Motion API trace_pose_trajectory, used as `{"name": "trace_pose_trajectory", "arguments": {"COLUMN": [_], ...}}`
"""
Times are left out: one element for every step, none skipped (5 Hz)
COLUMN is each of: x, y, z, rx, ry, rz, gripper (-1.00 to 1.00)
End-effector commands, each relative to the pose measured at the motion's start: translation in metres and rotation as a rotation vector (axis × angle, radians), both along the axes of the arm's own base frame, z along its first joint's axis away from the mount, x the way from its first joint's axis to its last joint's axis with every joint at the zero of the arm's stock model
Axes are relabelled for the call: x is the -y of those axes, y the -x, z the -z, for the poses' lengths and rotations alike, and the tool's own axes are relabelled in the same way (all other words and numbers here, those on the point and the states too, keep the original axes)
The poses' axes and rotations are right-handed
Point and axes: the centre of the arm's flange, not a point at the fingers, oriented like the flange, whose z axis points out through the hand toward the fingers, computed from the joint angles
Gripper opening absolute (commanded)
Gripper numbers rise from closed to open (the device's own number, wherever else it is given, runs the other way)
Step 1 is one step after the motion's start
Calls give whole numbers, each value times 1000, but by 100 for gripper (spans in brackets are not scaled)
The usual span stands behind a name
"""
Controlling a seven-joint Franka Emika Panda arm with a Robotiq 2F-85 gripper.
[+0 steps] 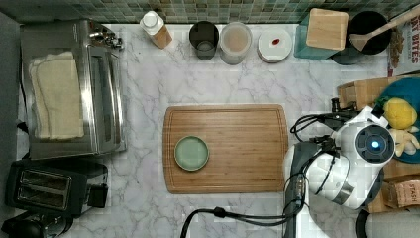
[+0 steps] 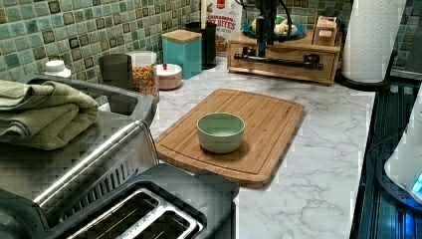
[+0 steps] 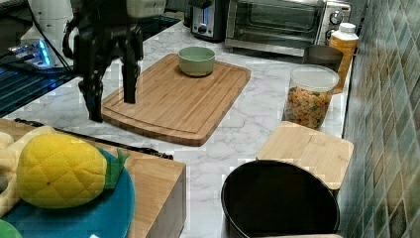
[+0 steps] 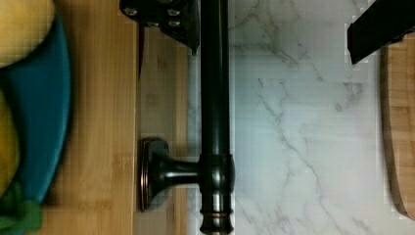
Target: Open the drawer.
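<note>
The drawer (image 2: 283, 62) sits at the far end of the marble bench (image 2: 318, 164) in the left view, closed as far as we can see, its black bar handle (image 2: 276, 59) running along the wooden front. We see the fingers (image 3: 111, 96) spread wide in the right view, two dark prongs pointing down with nothing pinched between them. In the wrist view the handle (image 4: 215, 112) passes straight down between the fingers, with one finger (image 4: 166, 19) close against the drawer front and the other finger (image 4: 379, 29) out over the bare marble; neither touches the bar as far as we can tell. The handle's post and round mount lie beyond the fingers, along the bar. On the drawer-side of the fingers, a teal plate (image 3: 106, 213) rests on the wooden top and carries a yellow pineapple toy (image 3: 62, 171). On the opposite side of the fingers lies the bamboo cutting board (image 3: 178, 99), and further off on it stands a green bowl (image 3: 196, 60).
</note>
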Motion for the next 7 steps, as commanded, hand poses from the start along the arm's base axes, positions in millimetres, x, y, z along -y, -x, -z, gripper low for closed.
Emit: {"name": "trace_pose_trajectory", "arguments": {"x": [30,36,40,37,29,27,18], "y": [1,5,3,3,7,7,7], "z": [16,29,48,68,78,83,88], "rx": [56,57,34,26,34,17,-29], "ry": [66,62,17,-16,-29,-27,-57], "rz": [-5,-8,-3,4,35,34,47], "gripper": [100,100,100,100,100,100,100]}}
